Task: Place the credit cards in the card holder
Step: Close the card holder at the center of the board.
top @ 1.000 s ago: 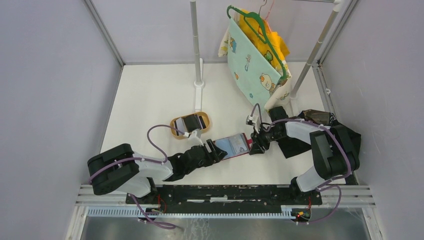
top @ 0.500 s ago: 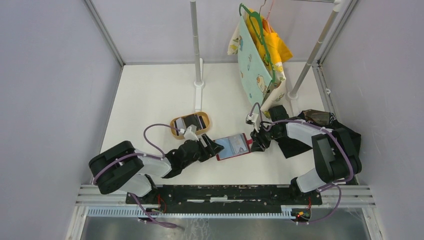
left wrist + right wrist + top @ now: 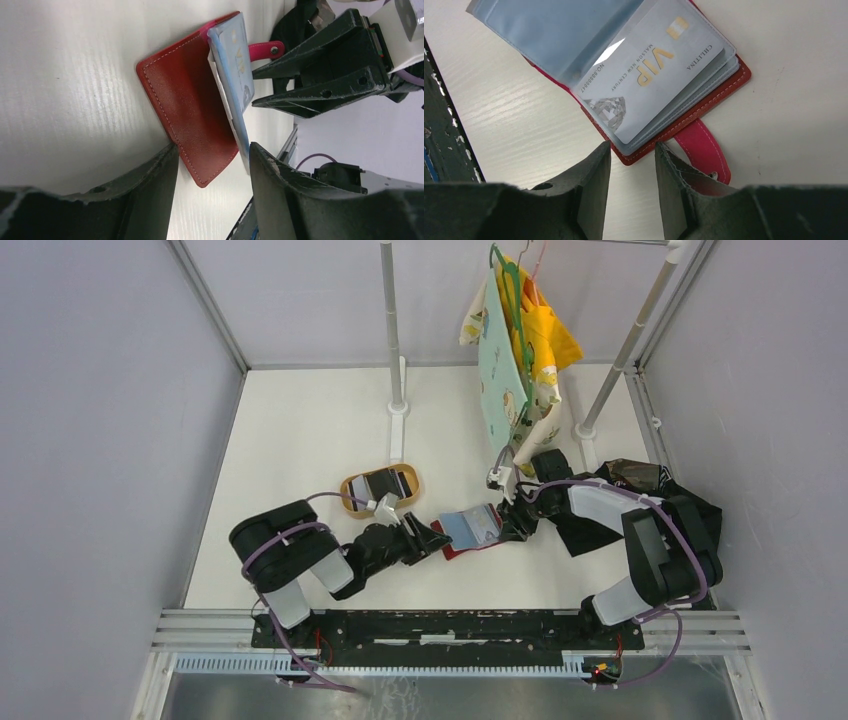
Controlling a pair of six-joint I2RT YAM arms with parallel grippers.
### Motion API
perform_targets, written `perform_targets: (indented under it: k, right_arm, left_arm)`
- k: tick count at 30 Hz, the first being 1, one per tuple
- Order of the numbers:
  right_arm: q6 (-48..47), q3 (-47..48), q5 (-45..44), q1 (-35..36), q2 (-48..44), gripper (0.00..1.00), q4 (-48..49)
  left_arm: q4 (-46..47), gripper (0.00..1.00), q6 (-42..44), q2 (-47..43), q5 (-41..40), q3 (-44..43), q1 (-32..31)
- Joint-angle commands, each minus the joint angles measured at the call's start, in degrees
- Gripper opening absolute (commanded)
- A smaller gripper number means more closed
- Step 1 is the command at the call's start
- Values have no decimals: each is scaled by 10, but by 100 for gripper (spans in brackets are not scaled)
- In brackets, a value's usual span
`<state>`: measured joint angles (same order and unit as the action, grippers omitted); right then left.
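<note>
— Top external view first: where does the card holder [image 3: 470,528] lie?

— On the worktop [image 3: 300,430], about midway between the left and right edges and nearer the near edge than the far one. It lies open, and its clear sleeves stand up from the red cover.

— State of the left tool [image 3: 438,537]?

— It is at the holder's left end. In the left wrist view its jaws stand apart, with a corner of the red cover and the sleeve edges between them. One finger touches the cover's stitched edge. I cannot tell whether the tool is clamped on it.

— And the right tool [image 3: 514,524]?

— It is at the opposite end with its jaws a narrow way apart. In the right wrist view the tips flank the cover's edge just beside the snap tab [image 3: 701,150]. The gap between them shows bare worktop.

— The credit cards [image 3: 385,483]?

— Dark and silvery ones lie on a tan oval tray [image 3: 347,492], just beyond the left tool toward the far edge and apart from the holder. One silvery card [image 3: 654,75] marked VIP sits inside a clear sleeve [image 3: 549,30] of the holder.
</note>
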<state>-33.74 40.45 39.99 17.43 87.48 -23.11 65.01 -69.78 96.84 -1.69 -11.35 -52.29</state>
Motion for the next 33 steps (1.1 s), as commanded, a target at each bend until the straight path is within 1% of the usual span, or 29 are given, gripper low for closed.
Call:
perform_targets:
  k: [1, 5, 13, 20, 23, 33]
  right_arm:
    - [-2, -1, -38, 11, 23, 43, -10]
    - [-3, -2, -39, 11, 22, 43, -10]
    - [-4, -1, -39, 10, 23, 43, -11]
    - [-4, -1, -39, 11, 23, 43, -11]
    - [-4, -1, -39, 11, 23, 43, -12]
    - [-4, 0, -39, 12, 22, 43, -12]
  left_arm:
    - [134, 60, -17, 55, 43, 13, 0]
    - [232, 59, -27, 89, 44, 26, 0]
    - [343, 60, -27, 134, 71, 22, 0]
    - [345, 65, -23, 149, 80, -8, 0]
    - [345, 68, -18, 139, 81, -12, 0]
    - [345, 71, 7, 94, 84, -15, 1]
